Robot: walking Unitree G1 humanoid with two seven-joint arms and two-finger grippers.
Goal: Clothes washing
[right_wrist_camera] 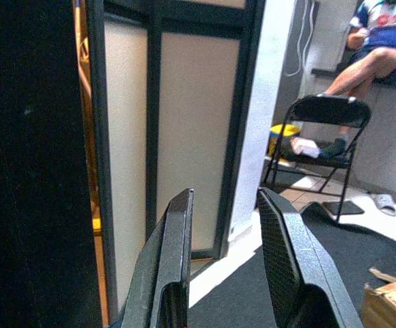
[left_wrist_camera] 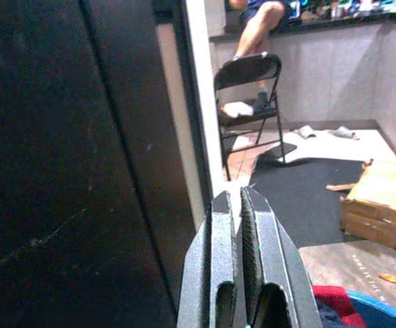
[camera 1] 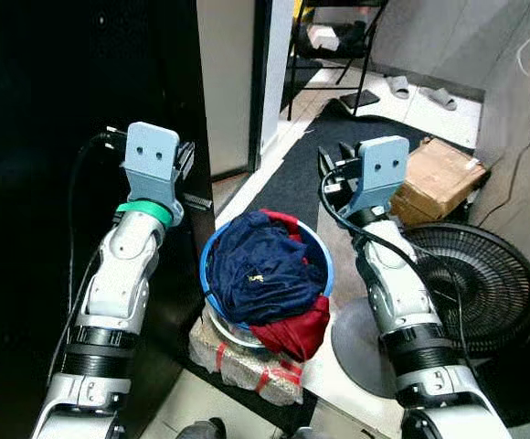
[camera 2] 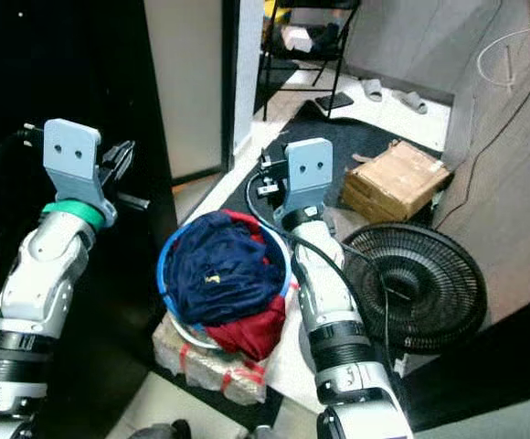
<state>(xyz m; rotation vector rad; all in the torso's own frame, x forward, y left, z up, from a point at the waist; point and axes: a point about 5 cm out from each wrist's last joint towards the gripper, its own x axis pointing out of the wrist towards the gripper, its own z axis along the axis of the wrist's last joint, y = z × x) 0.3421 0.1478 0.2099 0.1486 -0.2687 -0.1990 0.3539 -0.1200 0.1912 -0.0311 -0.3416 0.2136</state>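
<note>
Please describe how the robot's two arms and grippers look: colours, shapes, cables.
Both arms are silver with black ribbed bands. Each wrist carries a light blue plate with two dots. The left arm has a green ring. Black cables loop beside both arms. The left gripper and right gripper have long black fingers.

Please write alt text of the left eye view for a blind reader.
A round blue plastic basin heaped with navy and red clothes sits between two raised silver arms. A black round fan lies right, a brown cardboard box beyond.

You get two head eyes looking steeply down, close on the blue basin [camera 1: 212, 274]. Both wrist cameras face forward, level, toward 12 o'clock; they share the folding chair [left_wrist_camera: 247, 70] far off.
</note>
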